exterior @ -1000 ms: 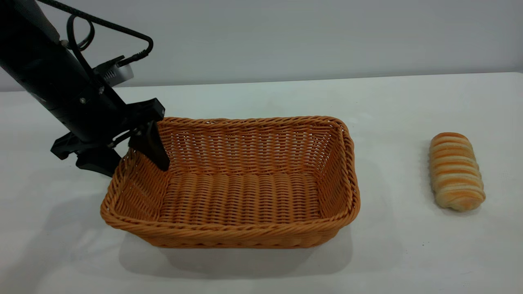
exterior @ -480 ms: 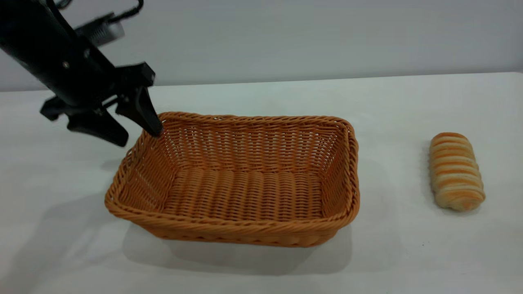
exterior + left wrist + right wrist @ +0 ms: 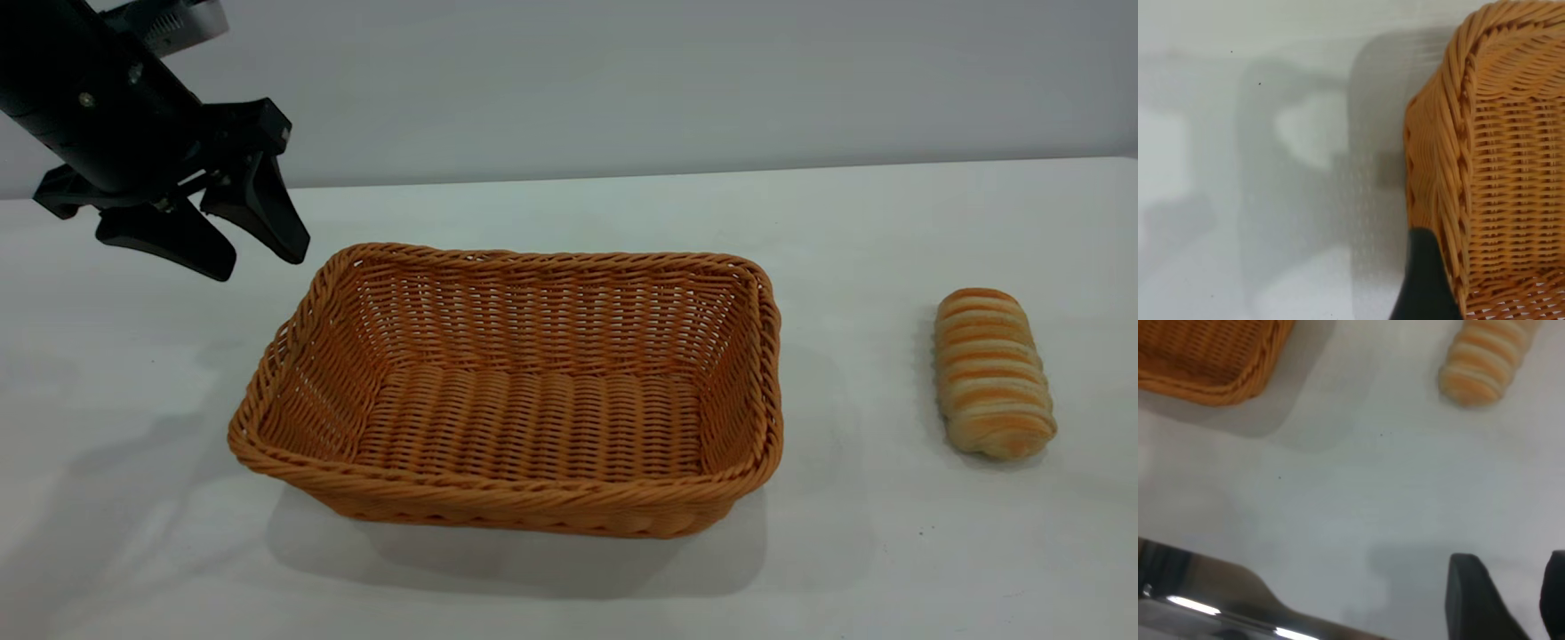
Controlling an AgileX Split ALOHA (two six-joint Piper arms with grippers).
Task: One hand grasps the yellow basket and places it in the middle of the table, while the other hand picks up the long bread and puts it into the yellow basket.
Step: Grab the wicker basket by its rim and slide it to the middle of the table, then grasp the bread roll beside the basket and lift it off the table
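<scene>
White table (image 3: 569,213): basket (image 3: 524,391) mid, bread (image 3: 993,372) right. My left gripper (image 3: 258,253) hangs spread above its corner; right gripper (image 3: 1525,600) looks spread, partly cropped.

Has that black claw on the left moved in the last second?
Yes. The left gripper has let go, lifting up and leftward off the orange-tan woven wicker basket's rim.

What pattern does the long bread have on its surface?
The long bread is pale cream with orange-brown crosswise stripes, clearest in the exterior view.
</scene>
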